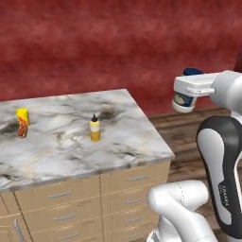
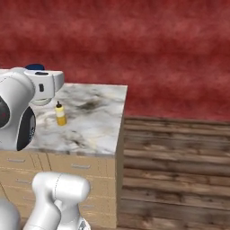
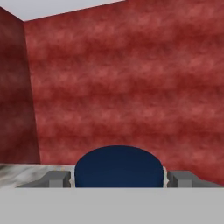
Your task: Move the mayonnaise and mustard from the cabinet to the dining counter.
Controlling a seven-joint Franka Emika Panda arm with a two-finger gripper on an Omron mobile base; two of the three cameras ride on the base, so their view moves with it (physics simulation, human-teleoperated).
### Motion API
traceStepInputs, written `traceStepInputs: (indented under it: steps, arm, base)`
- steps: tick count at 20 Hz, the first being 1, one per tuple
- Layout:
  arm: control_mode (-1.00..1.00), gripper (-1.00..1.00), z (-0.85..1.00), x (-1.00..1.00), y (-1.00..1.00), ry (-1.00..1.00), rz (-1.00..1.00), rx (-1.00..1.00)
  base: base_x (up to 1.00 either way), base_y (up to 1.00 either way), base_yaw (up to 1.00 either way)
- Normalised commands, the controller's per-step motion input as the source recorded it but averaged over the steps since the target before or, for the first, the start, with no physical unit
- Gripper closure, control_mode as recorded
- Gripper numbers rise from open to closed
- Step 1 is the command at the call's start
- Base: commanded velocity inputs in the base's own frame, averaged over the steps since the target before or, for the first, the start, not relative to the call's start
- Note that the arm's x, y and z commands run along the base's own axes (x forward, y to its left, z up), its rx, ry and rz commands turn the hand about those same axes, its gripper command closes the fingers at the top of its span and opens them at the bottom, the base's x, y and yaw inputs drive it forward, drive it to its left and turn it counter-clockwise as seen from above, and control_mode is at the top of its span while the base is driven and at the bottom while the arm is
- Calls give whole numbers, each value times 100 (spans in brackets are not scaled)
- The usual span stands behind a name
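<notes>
Hand view: we look along the gripper (image 3: pixel 119 179), whose jaws stand wide on either side of the mayonnaise (image 3: pixel 119 168), its dark blue lid sitting between the two grey fingertips (image 3: pixel 56 178); we read this as a grip on the jar. Left base view shows the same jar (image 1: pixel 184 100), white with a blue lid, held at the hand off the right-hand edge of the dining counter (image 1: pixel 132 142) and above the wooden floor (image 1: pixel 189 137), clear of the slab. The mustard (image 1: pixel 95 129) already stands upright near the middle of the marble, and a red-orange tube (image 1: pixel 22 124) with a yellow cap stands well apart from it toward the left. We judge that the carry of the second item is in hand. The next move calls for bringing the jar over the slab, lowering it to a bare patch away from the mustard, and only then parting the jaws. Outward from the hand, the wrist lies level, the forearm rises steeply, and the arm folds back toward the base; right base view confirms the hand (image 2: pixel 45 85) hovering at counter height beside the marble (image 2: pixel 99 126).
</notes>
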Motion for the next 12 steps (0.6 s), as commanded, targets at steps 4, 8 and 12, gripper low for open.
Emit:
traceStepInputs:
  steps: [4, 8, 12]
  arm:
    - [100, 100, 0, 0, 0, 0, 0, 0]
    - [100, 100, 0, 0, 0, 0, 0, 0]
    - [100, 100, 0, 0, 0, 0, 0, 0]
  base:
    - [47, 39, 0]
    - [43, 36, 0]
    - [39, 33, 0]
